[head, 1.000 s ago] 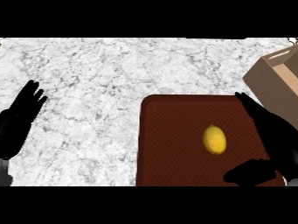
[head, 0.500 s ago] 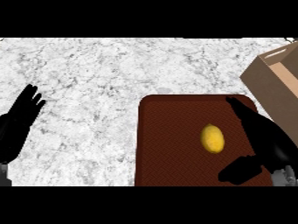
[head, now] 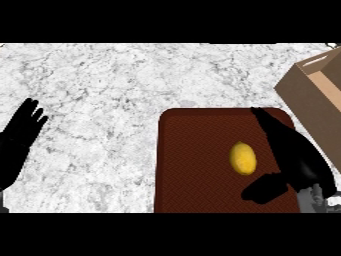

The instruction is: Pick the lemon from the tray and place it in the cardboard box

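A yellow lemon point(head: 242, 158) lies on the dark brown tray point(head: 195, 165), right of its middle. My right hand point(head: 295, 157) hovers over the tray's right side, just right of the lemon. Its fingers stretch straight toward the far edge and the thumb sticks out below the lemon; it is open and holds nothing. The cardboard box point(head: 328, 105) stands open at the right edge, beyond the tray's right side. My left hand point(head: 12, 147) rests open at the left edge, fingers up, far from the tray.
The white marbled counter point(head: 129, 85) spreads around the tray and box. The tray's near edge runs out of view at the bottom.
My right hand has slid a little nearer to the lemon's right side, thumb now below it. The lemon has kept its place; my left hand has shifted slightly left.
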